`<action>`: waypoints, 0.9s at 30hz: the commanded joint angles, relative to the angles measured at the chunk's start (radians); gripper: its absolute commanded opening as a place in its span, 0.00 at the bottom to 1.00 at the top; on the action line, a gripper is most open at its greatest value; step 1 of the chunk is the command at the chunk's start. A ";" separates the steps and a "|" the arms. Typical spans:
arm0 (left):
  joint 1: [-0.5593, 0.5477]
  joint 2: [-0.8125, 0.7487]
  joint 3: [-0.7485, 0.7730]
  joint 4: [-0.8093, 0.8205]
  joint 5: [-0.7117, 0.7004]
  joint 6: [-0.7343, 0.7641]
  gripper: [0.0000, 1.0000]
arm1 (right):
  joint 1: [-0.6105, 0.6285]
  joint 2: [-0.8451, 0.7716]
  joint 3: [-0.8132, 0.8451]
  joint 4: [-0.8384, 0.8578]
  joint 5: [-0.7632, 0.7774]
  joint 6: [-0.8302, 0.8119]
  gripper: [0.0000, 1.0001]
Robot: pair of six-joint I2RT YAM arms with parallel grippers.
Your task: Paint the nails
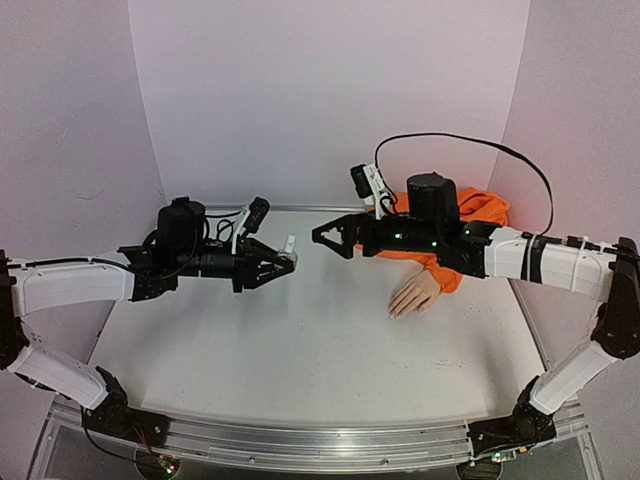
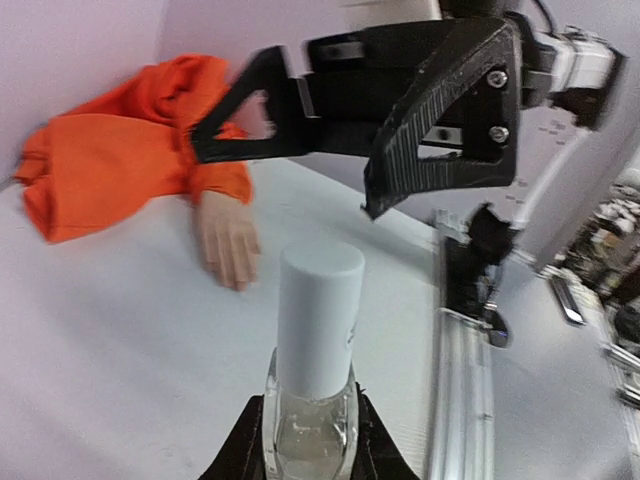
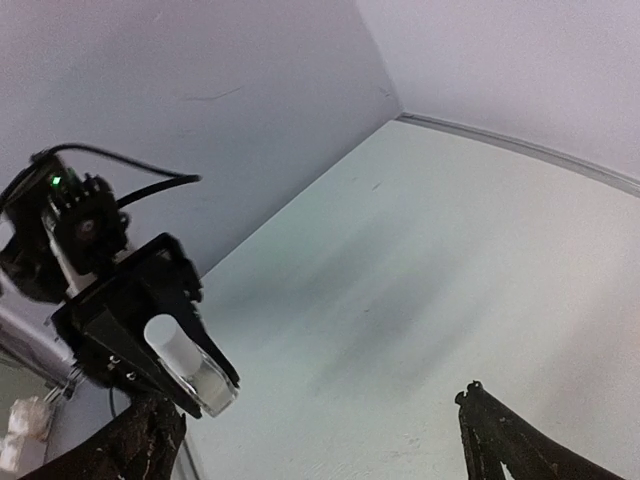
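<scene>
1. lying on the white table (image 1: pixel 300 370) toward its right edge, nearer the far right corner than the near one: mannequin hand (image 1: pixel 415 295), pale skin colour, fingers pointing to the near left.
2. nails (image 1: pixel 396 311): at the tips of those fingers, resting on the table; too small to tell any colour or coat on them.
3. orange sleeve (image 1: pixel 470 215): runs from the wrist back into the far right corner, bunched against the wall (image 1: pixel 330 90).
4. right claw (image 1: pixel 328 240): above the table, near its far edge, left of the sleeve and apart from the hand; jaws spread wide, nothing between them; points left toward the other claw.
5. small clear bottle (image 2: pixel 312 425): upright as the left wrist view frames it, tall white cap (image 2: pixel 318 320) on top, cap end pointing up, with a gap between the bottle and the right claw.
6. left claw (image 1: pixel 285 262): above the table's left half, near the far edge; closed on the glass body of the bottle, one finger on each side.
7. black cable (image 1: pixel 460 140): loops above the right arm, in front of the far wall.
</scene>
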 commanded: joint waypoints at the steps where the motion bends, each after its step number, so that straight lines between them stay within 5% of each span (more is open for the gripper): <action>1: -0.006 0.084 0.139 0.046 0.502 -0.073 0.00 | 0.012 0.006 0.037 0.112 -0.367 -0.045 0.97; 12: -0.033 0.146 0.192 0.048 0.569 -0.086 0.00 | 0.011 0.113 0.098 0.267 -0.557 0.061 0.52; 27: -0.032 0.143 0.193 0.048 0.476 -0.078 0.00 | 0.013 0.142 0.083 0.324 -0.593 0.094 0.14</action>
